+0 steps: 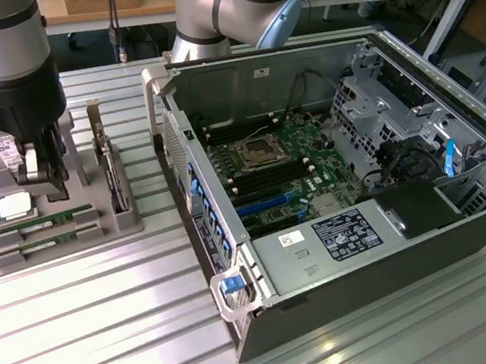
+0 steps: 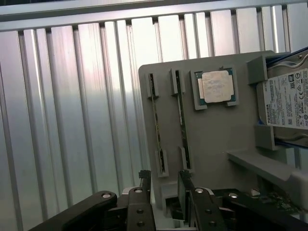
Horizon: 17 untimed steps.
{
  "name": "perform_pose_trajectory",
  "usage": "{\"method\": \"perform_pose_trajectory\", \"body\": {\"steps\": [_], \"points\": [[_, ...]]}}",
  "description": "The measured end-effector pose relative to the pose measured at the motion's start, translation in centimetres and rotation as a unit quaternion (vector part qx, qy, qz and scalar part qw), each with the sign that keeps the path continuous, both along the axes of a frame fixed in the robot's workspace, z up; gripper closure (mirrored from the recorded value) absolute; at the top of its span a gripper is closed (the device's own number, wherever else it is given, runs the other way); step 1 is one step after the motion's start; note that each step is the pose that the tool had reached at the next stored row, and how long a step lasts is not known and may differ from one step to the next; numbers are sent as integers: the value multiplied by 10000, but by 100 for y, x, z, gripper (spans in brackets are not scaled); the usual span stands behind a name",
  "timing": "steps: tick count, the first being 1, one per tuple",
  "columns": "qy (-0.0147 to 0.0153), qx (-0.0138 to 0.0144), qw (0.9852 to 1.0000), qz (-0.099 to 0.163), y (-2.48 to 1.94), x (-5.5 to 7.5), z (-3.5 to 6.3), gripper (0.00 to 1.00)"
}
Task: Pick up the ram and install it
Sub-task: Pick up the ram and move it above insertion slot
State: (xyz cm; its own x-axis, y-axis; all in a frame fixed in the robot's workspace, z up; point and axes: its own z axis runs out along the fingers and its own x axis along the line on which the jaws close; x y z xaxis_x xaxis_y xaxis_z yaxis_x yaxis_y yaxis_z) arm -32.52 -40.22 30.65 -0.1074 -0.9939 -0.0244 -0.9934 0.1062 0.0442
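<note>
Wrist view: pincer (image 2: 163,177) spread apart; the ram (image 2: 157,127) lies near it, untouched.

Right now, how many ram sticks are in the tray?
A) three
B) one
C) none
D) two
D: two ram sticks stand on edge in neighbouring slots of the tray, and the open gripper holds nothing.
</note>
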Motion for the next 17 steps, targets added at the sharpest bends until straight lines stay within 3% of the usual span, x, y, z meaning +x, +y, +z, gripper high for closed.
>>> {"method": "perform_pose_trajectory", "body": {"steps": [17], "points": [[0,0,10000,66,-12,-37,-76,64]]}}
